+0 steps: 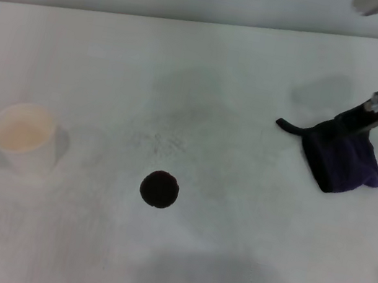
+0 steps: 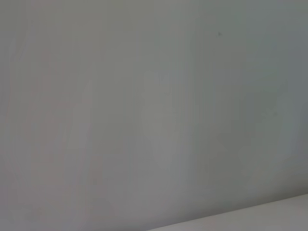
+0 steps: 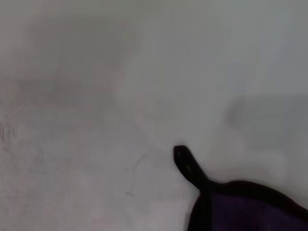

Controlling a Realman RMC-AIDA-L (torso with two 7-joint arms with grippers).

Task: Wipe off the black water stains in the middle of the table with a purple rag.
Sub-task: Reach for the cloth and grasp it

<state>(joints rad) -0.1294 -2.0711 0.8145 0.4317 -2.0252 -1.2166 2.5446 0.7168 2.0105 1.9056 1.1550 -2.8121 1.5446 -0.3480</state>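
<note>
The black water stain [image 1: 159, 189] is a small round blot in the middle of the white table [image 1: 226, 265]. The purple rag [image 1: 345, 163] is at the right side of the table, well to the right of the stain, with its thin dark tail [image 1: 290, 126] pointing left. My right gripper [image 1: 351, 125] reaches down from the upper right and is shut on the rag's top edge. The rag [image 3: 250, 207] and its tail [image 3: 186, 166] also show in the right wrist view. My left gripper is out of view; its wrist view shows only plain surface.
A paper cup [image 1: 23, 134] stands at the left of the table. Faint grey speckled smudges [image 1: 168, 134] lie just behind the stain. The table's far edge [image 1: 195, 22] runs along the top of the head view.
</note>
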